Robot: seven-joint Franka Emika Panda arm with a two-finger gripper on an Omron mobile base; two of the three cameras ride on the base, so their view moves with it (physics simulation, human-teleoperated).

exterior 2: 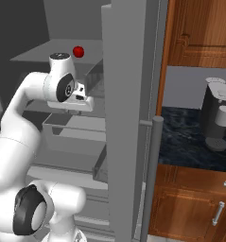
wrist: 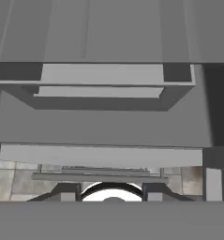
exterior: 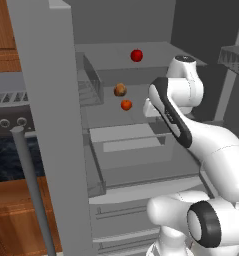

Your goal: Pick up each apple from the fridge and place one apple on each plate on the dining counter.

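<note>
The gripper (exterior 2: 81, 97) sits at the end of the bent white arm (exterior: 211, 145), inside the open fridge (exterior: 121, 150), and whether its fingers are apart or together cannot be told, since the wrist hides them in both base views and the hand view gives no clear tips. The hand view looks down on a grey drawer (wrist: 94, 86) and the shelf edges below it. Up on a higher shelf the deep red apple (exterior: 136, 55) rests well apart from the hand (it sits toward the front). Lower and nearer, the orange-red apple (exterior: 126, 105) lies just beside a brownish round fruit (exterior: 120, 90), to the left of the arm's wrist. The fridge door (exterior: 51, 125) stands open with its bar handle (exterior: 33, 190), and a coffee machine (exterior 2: 217, 118) stands on the dark stone counter (exterior 2: 185, 142).
</note>
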